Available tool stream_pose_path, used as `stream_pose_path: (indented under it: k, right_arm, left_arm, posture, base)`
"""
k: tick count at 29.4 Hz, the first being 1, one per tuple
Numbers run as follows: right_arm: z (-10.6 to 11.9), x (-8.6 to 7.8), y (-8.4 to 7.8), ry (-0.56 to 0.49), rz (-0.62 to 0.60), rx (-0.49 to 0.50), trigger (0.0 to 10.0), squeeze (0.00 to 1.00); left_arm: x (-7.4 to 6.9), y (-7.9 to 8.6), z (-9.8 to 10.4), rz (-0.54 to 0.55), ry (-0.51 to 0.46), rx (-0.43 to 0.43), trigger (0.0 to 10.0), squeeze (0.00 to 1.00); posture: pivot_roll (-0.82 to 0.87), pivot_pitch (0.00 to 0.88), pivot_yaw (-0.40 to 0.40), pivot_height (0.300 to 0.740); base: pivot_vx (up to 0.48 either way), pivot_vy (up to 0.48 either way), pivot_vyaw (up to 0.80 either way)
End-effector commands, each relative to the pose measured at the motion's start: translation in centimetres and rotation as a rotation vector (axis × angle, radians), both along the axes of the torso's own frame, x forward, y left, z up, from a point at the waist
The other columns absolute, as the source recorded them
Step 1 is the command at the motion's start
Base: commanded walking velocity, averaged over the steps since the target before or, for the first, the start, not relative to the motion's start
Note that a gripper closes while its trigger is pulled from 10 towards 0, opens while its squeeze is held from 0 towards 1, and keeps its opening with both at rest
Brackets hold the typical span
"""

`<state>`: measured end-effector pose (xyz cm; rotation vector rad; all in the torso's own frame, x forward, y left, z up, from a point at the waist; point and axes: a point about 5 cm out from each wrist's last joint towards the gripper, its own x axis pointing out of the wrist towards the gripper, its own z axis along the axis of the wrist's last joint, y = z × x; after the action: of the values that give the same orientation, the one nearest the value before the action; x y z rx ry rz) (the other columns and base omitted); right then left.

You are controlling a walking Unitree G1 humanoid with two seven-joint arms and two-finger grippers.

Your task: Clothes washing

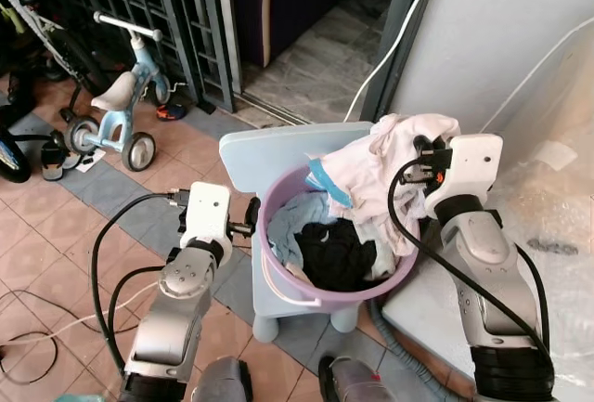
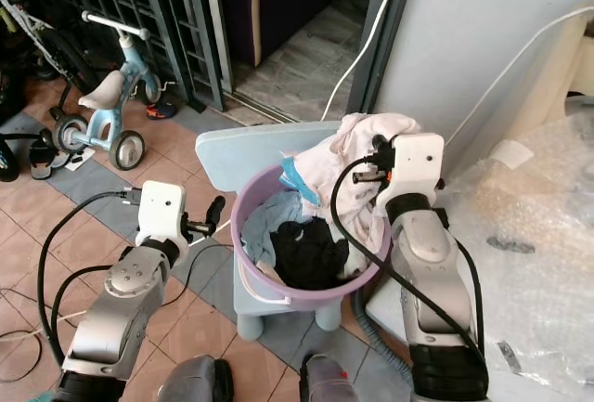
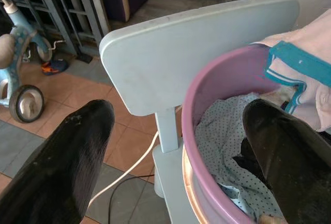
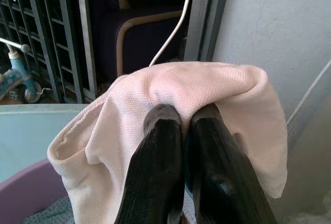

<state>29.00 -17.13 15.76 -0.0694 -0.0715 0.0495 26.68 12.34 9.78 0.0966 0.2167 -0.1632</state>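
Your right gripper [image 4: 185, 118] pinched the waffle-knit pink shirt [image 4: 207, 87] above the round purple tub [image 1: 278, 277]; your left gripper [image 3: 176, 125] gaped wide.

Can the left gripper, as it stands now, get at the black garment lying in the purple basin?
Probably yes. The left gripper is open just outside the purple basin rim, and the black garment lies uncovered on top. It must first rise over the rim; the pink cloth hangs at the far side.
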Motion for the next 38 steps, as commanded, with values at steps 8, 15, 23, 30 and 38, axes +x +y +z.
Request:
stream_pose_path:
  k: [8, 15, 23, 30, 38]
  right_arm:
    - [0.4, 0.2, 0.5, -0.025, 0.01, 0.006, 10.0, 0.0]
    - [0.5, 0.5, 0.5, -0.021, -0.001, 0.002, 10.0, 0.0]
    - [1.0, 1.0, 0.5, -0.054, -0.024, -0.03, 10.0, 0.0]
    - [2.0, 1.4, -0.3, -0.103, -0.07, -0.062, 10.0, 0.0]
    - [2.3, 2.1, -0.7, -0.118, -0.095, -0.068, 10.0, 0.0]
  left_arm:
    - [0.1, 0.3, -0.4, -0.005, 0.01, 0.023, 10.0, 0.0]
    - [0.1, 0.0, 0.0, -0.052, -0.014, -0.011, 10.0, 0.0]
    - [0.0, 0.4, 0.1, -0.048, -0.022, -0.049, 10.0, 0.0]
    - [0.1, -0.2, -0.1, -0.087, -0.016, -0.044, 10.0, 0.0]
    - [0.5, 0.0, 0.0, -0.08, -0.017, -0.046, 10.0, 0.0]
  posture:
    - [-0.04, 0.044, 0.03, 0.74]
    - [-0.04, 0.038, 0.028, 0.74]
    - [-0.04, 0.037, 0.025, 0.74]
    - [-0.06, 0.039, 0.049, 0.74]
    - [-0.05, 0.038, 0.046, 0.74]
  base:
    - [-0.306, 0.0, 0.0]
    - [0.0, 0.0, -0.21]
    - [0.125, 0.0, -0.79]
    - [0.253, -0.219, -0.79]
    - [0.031, -0.286, -0.79]
